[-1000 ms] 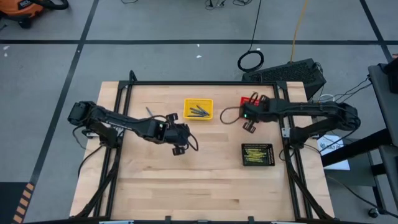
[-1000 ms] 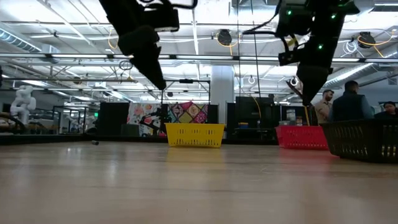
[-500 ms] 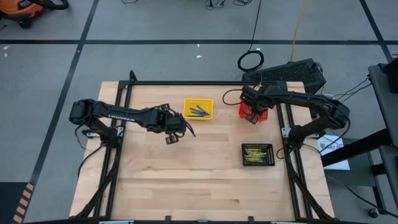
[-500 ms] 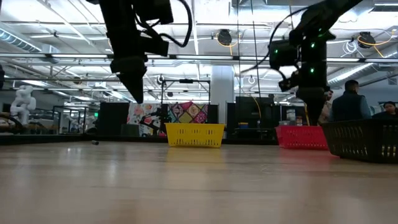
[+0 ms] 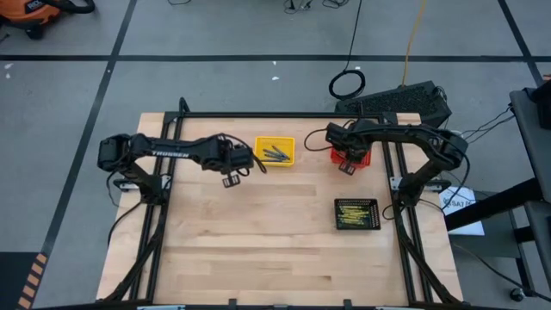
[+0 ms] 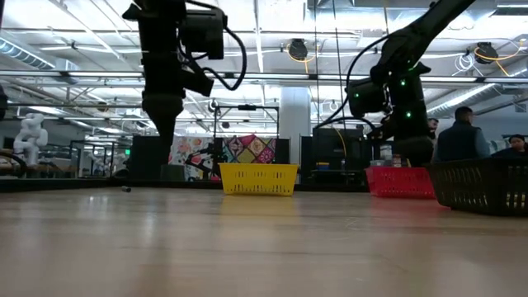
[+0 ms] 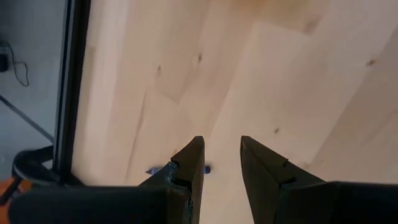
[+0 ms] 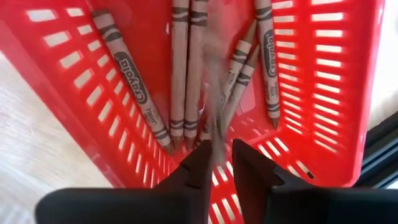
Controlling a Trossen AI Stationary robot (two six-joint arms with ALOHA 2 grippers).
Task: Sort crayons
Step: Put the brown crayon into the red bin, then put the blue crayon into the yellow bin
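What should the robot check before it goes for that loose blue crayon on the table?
1. Left gripper has its fingers apart: ok, a clear gap shows.
2. Blue crayon sits in that gap: not ok, it lies on the table well below the fingers.
3. Left gripper is down at the table: not ok, the low view shows it hanging well above.
4. Right gripper is out of the way: ok, it is over the red basket, far across the table.
5. The crayon below the right gripper has landed in the basket: cannot tell, it is blurred.
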